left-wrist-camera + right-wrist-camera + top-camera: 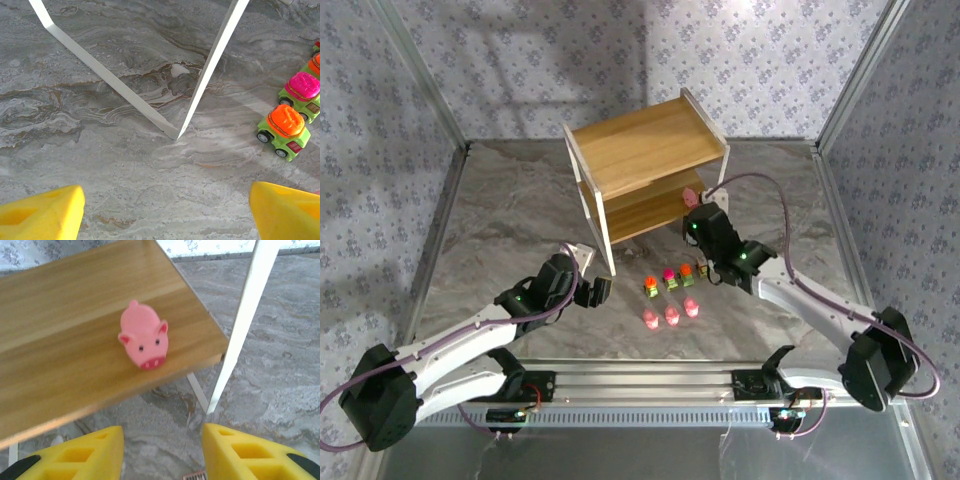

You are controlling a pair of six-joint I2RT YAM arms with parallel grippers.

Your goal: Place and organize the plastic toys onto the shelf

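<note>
The right claw [162,437] sits part open below a pink pig [143,342] on the shelf [60,315], mid-frame. The left claw [165,195] is spread, with trucks [282,127] at the right edge.

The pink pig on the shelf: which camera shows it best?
The right wrist view. The pink pig is close and central there, facing the camera, upright on the shelf board near its corner. The top external view gives just a small pink speck at the lower tier's right end.

Grey marbled tabletop [500,230], floral-patterned grey walls [380,120] on three sides, aluminium rail [640,385] along the near edge.
</note>
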